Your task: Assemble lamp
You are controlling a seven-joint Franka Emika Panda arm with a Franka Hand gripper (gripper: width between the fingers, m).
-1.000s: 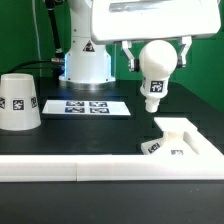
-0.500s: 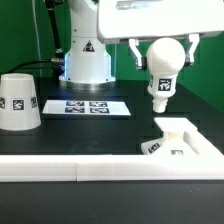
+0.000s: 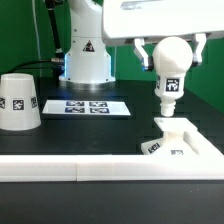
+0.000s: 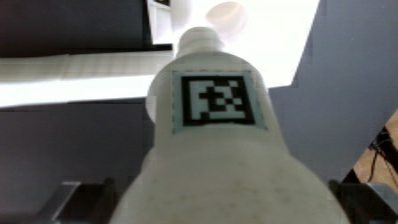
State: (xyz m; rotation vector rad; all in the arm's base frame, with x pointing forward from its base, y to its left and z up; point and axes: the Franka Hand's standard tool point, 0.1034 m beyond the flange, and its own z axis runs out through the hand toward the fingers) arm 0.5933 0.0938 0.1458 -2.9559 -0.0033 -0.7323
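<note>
My gripper (image 3: 170, 52) is shut on the ball head of the white bulb (image 3: 169, 78) and holds it upright in the air, stem down, tag facing the camera. The bulb's stem end hangs just above the flat square base (image 3: 188, 142), which lies at the exterior view's right against the rail. The truncated-cone shade (image 3: 19, 101) stands on the table at the exterior view's left. In the wrist view the bulb (image 4: 214, 110) fills the middle, its tag showing, with the dark fingers (image 4: 71, 200) at both sides of its head.
The marker board (image 3: 90, 106) lies flat at the middle back. A long white border rail (image 3: 70, 171) runs along the front. The robot's white pedestal (image 3: 85, 60) stands behind the marker board.
My gripper has carried the bulb toward the exterior view's right, from left of the base to over it. The shade and base have not moved.
</note>
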